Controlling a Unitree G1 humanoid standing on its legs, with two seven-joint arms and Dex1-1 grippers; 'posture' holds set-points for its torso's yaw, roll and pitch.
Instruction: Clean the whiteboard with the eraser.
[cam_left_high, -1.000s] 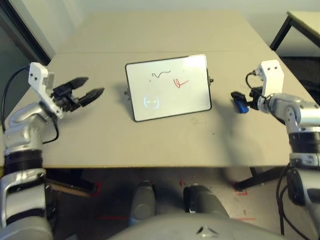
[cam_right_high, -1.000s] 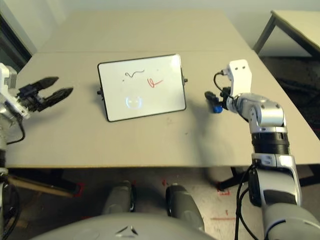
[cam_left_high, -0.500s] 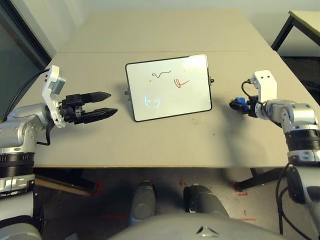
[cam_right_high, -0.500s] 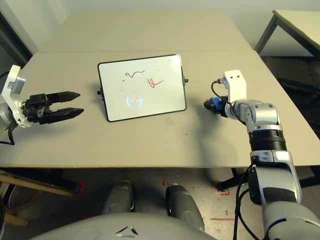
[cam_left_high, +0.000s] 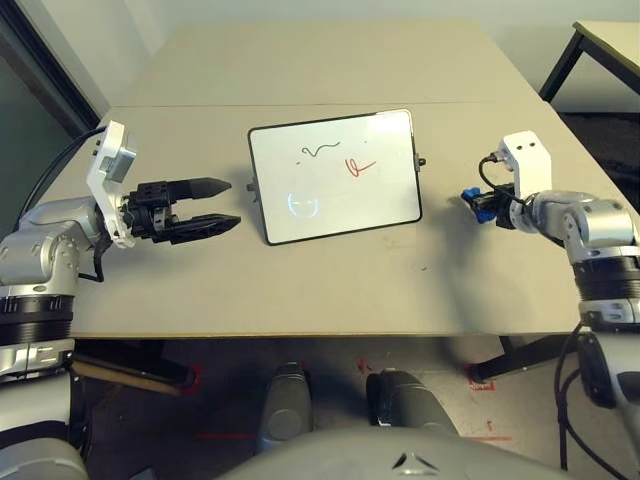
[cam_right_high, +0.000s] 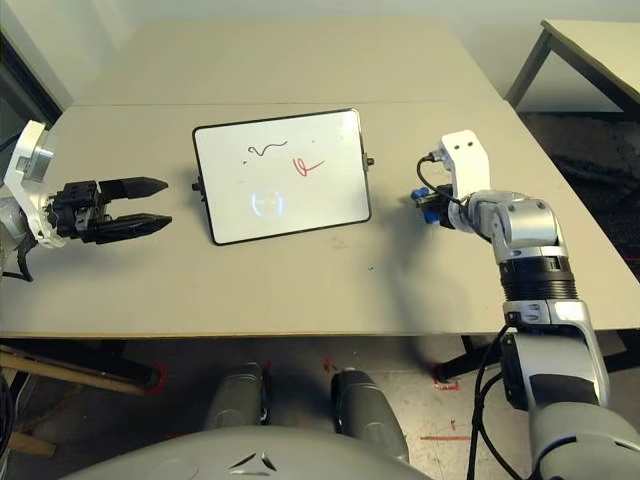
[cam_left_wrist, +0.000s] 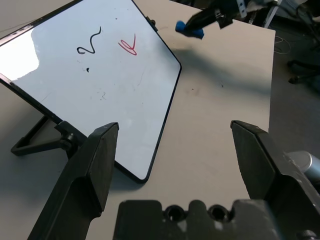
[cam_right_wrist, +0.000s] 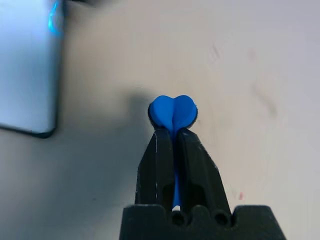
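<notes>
1. While the right hand (cam_right_wrist: 172, 131) grips the eraser (cam_right_wrist: 173, 113) by its narrow waist, the block could pivot or slip once rubbing begins, since only that slim middle is pinched.
2. Propped at a slant on the table (cam_left_high: 340, 290), the whiteboard (cam_left_high: 335, 180) carries a black squiggle (cam_left_high: 322, 149) and a red scribble (cam_left_high: 359, 166); pressing hard might slide or tip it, as nothing is steadying it.
3. Open and empty beside the board, the left hand (cam_left_high: 236, 203) could knock the frame if it closes in carelessly.
</notes>
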